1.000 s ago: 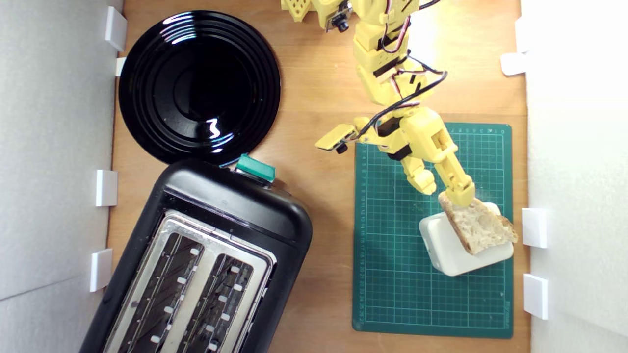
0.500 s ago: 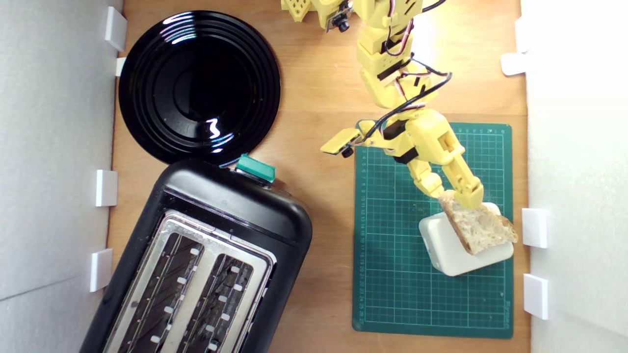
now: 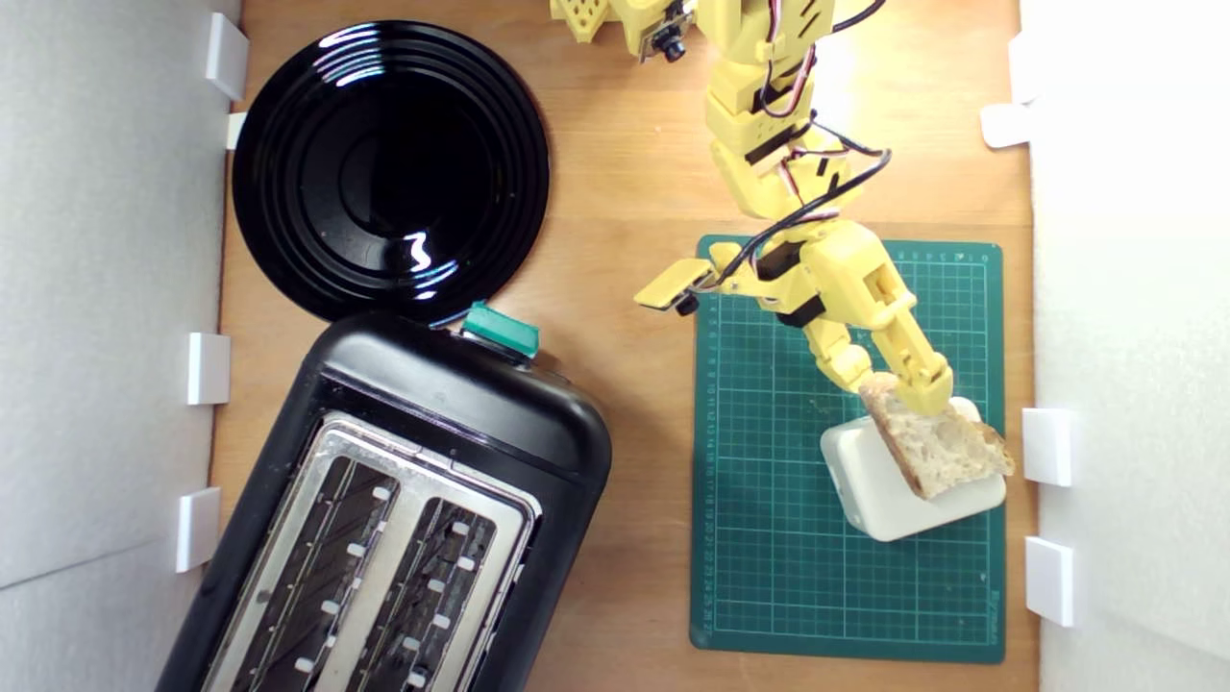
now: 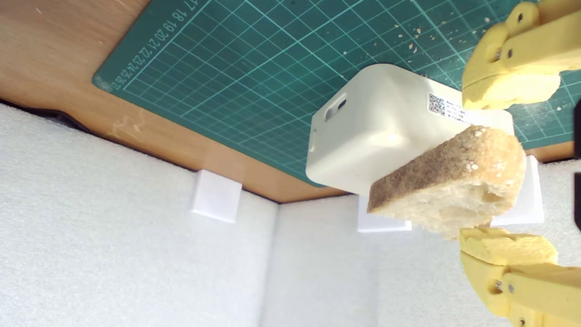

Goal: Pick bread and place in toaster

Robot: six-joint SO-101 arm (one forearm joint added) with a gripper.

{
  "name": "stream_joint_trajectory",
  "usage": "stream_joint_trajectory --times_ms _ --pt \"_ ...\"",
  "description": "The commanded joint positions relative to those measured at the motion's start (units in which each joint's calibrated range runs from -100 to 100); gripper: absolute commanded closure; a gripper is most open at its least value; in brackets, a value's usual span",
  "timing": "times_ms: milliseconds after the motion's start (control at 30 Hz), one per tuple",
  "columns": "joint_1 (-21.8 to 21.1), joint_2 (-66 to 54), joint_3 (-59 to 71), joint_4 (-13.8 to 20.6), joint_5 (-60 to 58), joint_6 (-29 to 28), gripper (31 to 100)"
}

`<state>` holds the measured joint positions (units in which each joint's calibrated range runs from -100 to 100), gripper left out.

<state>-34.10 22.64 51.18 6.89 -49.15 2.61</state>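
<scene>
Gripper (image 4: pixel 506 170): open, a yellow finger either side of the bread's end, not clamped yet
Bread (image 3: pixel 937 444): lying tilted on the cream box (image 3: pixel 879 490), over the green mat (image 3: pixel 769 538)
Toaster (image 3: pixel 404 519): well apart, exterior view's lower left, slots empty
Plate (image 3: pixel 288 106): black, just past the toaster

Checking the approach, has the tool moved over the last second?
Yes. The tool shifted toward the exterior view's right across the green mat, and now straddles the bread end.

Toaster (image 3: pixel 384 519) cut off by exterior view's lower edge, slot ends unseen. Bread (image 3: pixel 937 447) hiding part of cream box (image 3: pixel 870 490); label print (image 4: pixel 447 109) too small to read. Arm base out of frame.
</scene>
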Motion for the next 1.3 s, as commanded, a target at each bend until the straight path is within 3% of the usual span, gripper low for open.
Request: stream_joint_trajectory --times_ms 0,1267 --pt "-0.8 -0.8 -2.9 0.1 -1.8 0.4 42.2" --pt "-0.9 1.7 -6.4 0.1 -1.6 0.3 42.2"
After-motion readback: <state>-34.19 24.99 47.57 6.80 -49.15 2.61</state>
